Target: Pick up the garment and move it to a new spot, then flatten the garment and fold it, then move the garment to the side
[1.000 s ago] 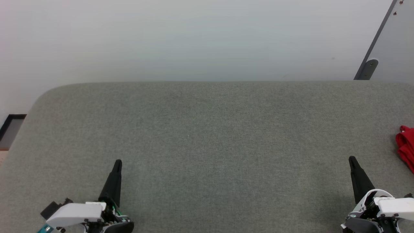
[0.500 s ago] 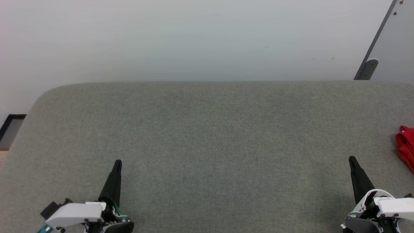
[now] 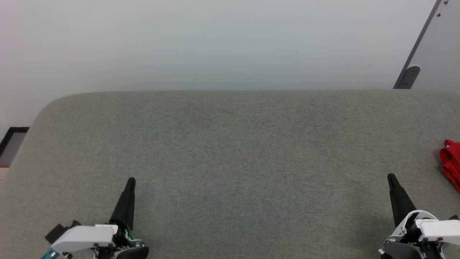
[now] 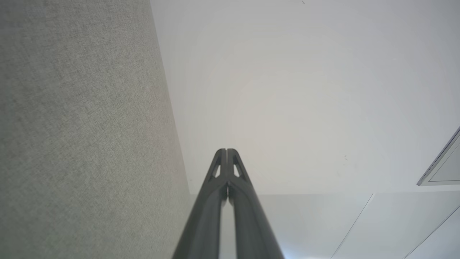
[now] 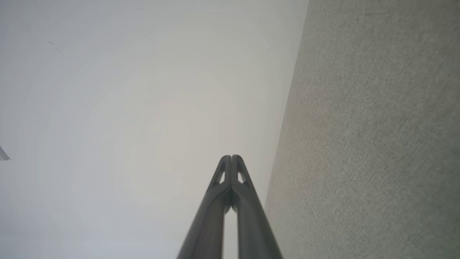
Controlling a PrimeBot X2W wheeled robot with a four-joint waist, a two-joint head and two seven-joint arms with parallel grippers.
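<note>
Your left tool (image 3: 130, 181) and right tool (image 3: 391, 178) each have their long dark fingers pressed together, holding nothing, low over the near side of the grey fabric-covered table (image 3: 230, 136). The crumpled red soft-fabric garment (image 3: 450, 166) lies at the table's far right (cut off by the head view's edge), apart from your right tool.

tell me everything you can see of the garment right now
A small part of the garment shows at the head view's right edge; the rest is cut off. What shows is plain red soft cloth, bunched and creased into folds, not spread flat. It lies on the grey fabric surface, near its right side. The right gripper stands apart from it, to its left, and nothing grips it.
</note>
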